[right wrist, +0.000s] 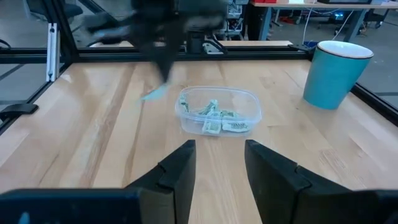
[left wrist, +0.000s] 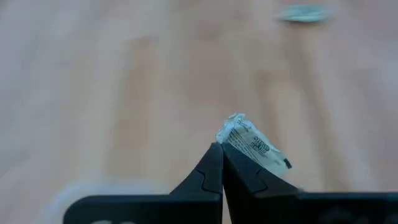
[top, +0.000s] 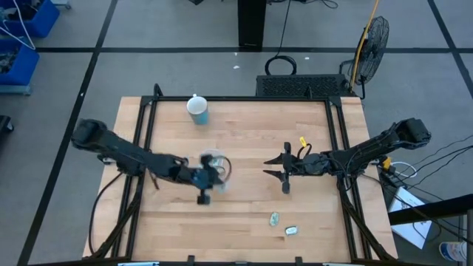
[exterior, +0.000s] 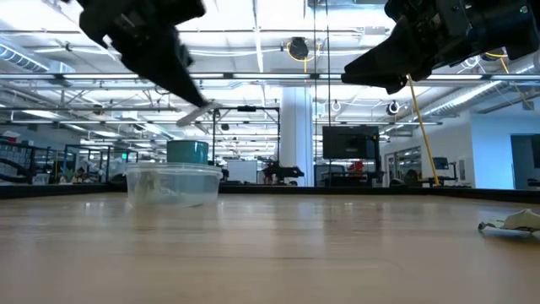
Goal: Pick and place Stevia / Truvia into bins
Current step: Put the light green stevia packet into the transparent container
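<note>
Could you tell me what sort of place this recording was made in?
Probably a robotics lab in a large open industrial or office hall: the wooden table sits in a black metal frame on grey floor, with exposed ceiling trusses, a monitor and a standing fan nearby.

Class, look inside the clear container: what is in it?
The container holds several green-and-white sachets lying in a loose pile. They overlap, so an exact count, and anything beneath them, cannot be seen.

1. The pale, smooth wooden plank table has a light sheen.
2. The shallow clear glossy plastic container is see-through.
3. The small crinkled white-green paper sachet looks matt.
</note>
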You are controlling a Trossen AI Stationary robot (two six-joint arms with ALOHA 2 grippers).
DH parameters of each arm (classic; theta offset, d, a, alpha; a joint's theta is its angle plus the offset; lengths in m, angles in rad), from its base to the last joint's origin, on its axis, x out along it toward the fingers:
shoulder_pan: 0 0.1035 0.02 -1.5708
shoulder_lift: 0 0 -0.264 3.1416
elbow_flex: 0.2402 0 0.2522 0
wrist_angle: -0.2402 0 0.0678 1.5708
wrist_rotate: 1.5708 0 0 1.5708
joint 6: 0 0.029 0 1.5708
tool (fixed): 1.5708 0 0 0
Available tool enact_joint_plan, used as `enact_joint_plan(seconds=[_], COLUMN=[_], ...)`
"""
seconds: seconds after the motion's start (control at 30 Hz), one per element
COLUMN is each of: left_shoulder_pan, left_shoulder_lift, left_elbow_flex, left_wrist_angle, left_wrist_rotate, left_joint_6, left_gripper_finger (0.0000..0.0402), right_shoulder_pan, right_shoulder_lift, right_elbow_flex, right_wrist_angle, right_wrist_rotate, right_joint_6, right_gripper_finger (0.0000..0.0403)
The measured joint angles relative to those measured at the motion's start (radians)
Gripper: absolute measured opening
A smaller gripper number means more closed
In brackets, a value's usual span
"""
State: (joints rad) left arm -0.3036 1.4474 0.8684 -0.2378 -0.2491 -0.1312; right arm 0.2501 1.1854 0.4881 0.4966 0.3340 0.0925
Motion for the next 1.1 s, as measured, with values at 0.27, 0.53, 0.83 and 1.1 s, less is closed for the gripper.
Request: enact_joint_plan(seconds=[0.27,0.53,0.83,1.1], left_shoulder_pan=[0.123,0.216,0.216,0.217], left_shoulder_lift=[-0.07,0.039,0.047,0.044], left_elbow_flex=[-0.003,-0.003,-0.002,0.041], left_wrist_angle=[-0.265,-0.259,-0.242,-0.186], left_wrist_rotate=[-0.091,0.06,0.114,0.023], left_joint_6=[-0.196,-0.213,-0.182,-0.054], left_gripper_finger=[0.0007,0.001,0.0084,0.0152], right_shoulder_pan=[0.0,0.0,0.024,0.159], right_shoulder_lift=[0.0,0.001,0.001,0.031], right_elbow_flex=[0.0,0.001,0.001,0.012], right_wrist_angle=[-0.009,-0.052,-0.112,-0.134], right_wrist_rotate=[0.0,0.0,0.0,0.006], right_joint_6=[0.01,0.078,0.079,0.187], right_gripper_finger=[0.013,0.013,0.013,0.013])
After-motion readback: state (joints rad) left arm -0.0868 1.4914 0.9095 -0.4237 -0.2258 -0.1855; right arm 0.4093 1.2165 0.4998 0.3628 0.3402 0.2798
